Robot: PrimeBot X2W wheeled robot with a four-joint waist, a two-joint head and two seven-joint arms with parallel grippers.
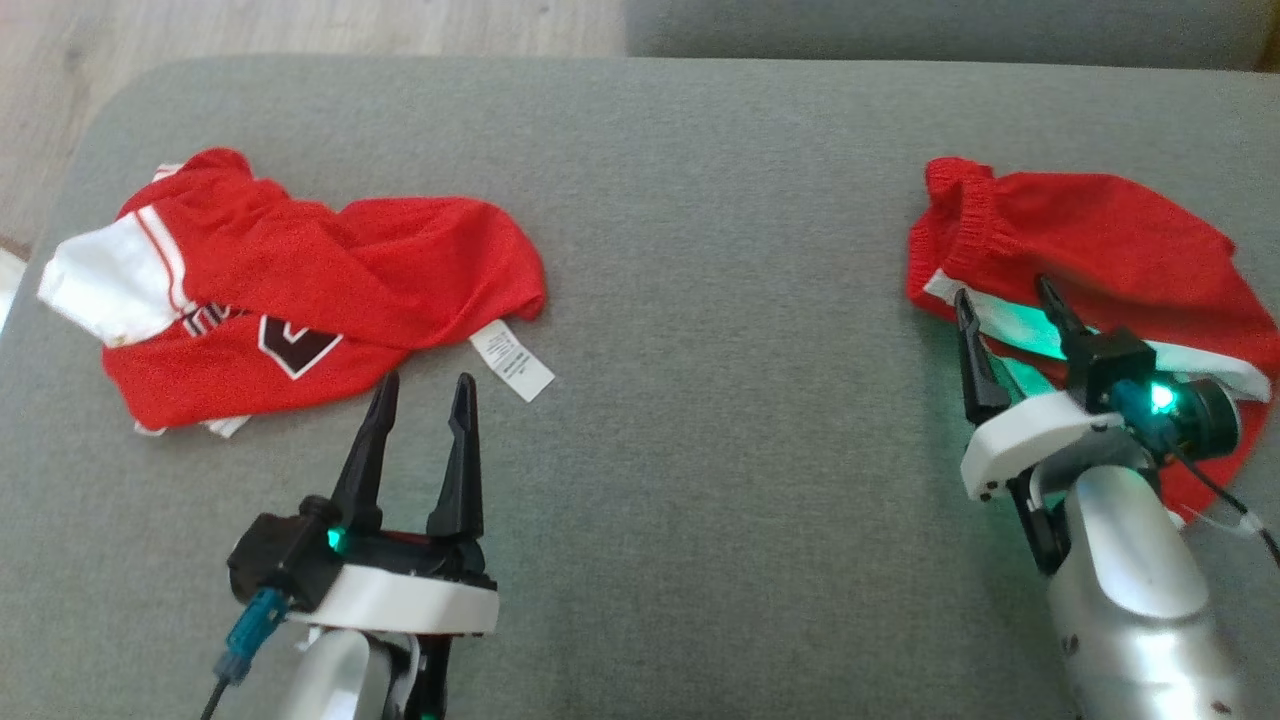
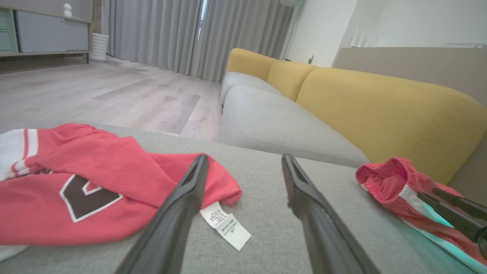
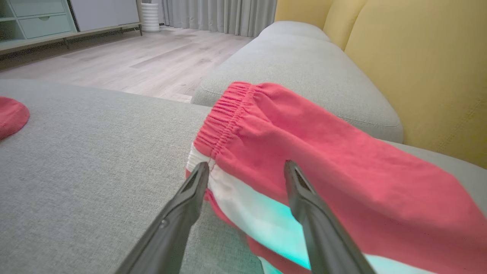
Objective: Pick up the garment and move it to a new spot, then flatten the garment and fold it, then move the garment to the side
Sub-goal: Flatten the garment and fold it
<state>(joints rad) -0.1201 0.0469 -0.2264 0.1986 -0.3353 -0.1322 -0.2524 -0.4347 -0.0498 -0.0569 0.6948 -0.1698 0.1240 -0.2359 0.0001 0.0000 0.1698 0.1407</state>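
1. Left gripper [image 1: 427, 380], lower left of the head view. Two long, tapering dark plastic fingers on a white collar with a black block and a green light. Jaws wide apart, holding nothing. Tips lie just short of the jersey's lower edge.
2. Right gripper [image 1: 1004, 290], lower right of the head view. Same build, carried on a smooth silver forearm [image 1: 1130, 560]. Jaws wide apart, nothing clamped. In the right wrist view [image 3: 246, 163] the tips straddle the waist corner of the shorts. Whether they touch the cloth cannot be told.
3. Grey woven sofa cushion [image 1: 700, 480]. Coarse flat weave, rounded corners. It bears both garments.
4. White rectangular care label [image 1: 512, 360]. Printed, lying flat on the cushion at the jersey's hem, just beyond the left fingertips.
5. Red knit jersey with white sleeve band [image 1: 300, 290], centre left of the head view. Crumpled in soft matte folds. A thin red stripe runs on the white band, and a dark number patch is edged in white.
6. Red shorts with gathered elastic waistband [image 1: 1090, 230], upper right of the head view, well apart from the jersey. Bunched, with a white side stripe tinted green by the gripper's light.
7. Mustard-yellow padded backrest [image 2: 380, 110], smooth and rounded.
8. Pale wood-plank floor [image 2: 114, 95], with grey pleated curtains [image 2: 171, 30] at the upper left of the left wrist view.
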